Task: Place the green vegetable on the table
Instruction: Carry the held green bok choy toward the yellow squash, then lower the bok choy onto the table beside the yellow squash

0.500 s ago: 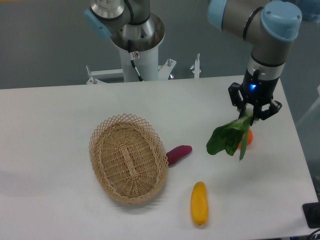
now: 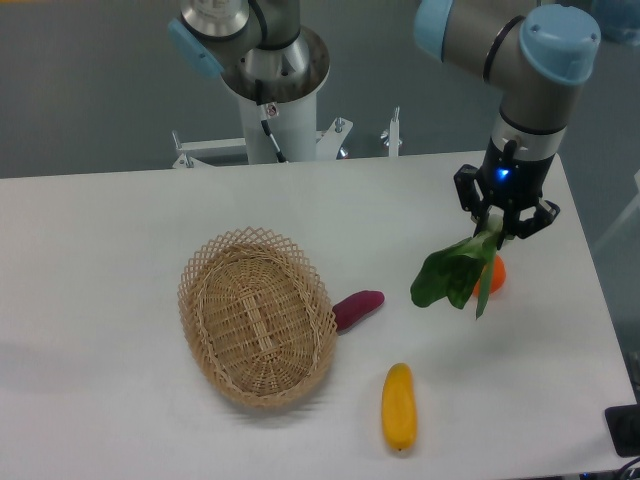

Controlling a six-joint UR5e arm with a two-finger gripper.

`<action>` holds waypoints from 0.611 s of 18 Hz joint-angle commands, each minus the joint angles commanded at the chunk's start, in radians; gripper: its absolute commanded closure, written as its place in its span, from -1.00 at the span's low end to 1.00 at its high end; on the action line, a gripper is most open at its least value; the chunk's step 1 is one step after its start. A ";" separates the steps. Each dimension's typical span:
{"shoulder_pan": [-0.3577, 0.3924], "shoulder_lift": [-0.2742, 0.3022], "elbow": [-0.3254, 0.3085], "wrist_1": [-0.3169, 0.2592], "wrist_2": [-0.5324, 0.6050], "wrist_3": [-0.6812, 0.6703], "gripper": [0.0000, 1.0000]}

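My gripper (image 2: pixel 495 228) is shut on the pale stalk end of the green vegetable (image 2: pixel 450 276). Its dark floppy leaves hang down and to the left, above the white table (image 2: pixel 120 400) on the right side. The vegetable appears lifted off the surface, in front of an orange object (image 2: pixel 495 275) that it partly hides.
An oval wicker basket (image 2: pixel 257 318) stands left of centre. A purple-red oblong vegetable (image 2: pixel 358 308) lies by its right rim. A yellow elongated vegetable (image 2: pixel 398 406) lies near the front edge. The arm's base column (image 2: pixel 272 100) stands at the back.
The gripper and the green vegetable have barely moved. Nothing else has moved.
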State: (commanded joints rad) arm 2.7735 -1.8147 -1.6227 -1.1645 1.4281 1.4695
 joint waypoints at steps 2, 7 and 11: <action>-0.006 0.009 -0.048 0.083 0.003 0.011 0.27; -0.017 -0.003 -0.109 0.250 0.008 0.008 0.29; -0.040 -0.072 -0.109 0.363 0.006 0.015 0.32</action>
State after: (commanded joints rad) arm 2.7336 -1.8866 -1.7319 -0.8010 1.4343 1.4849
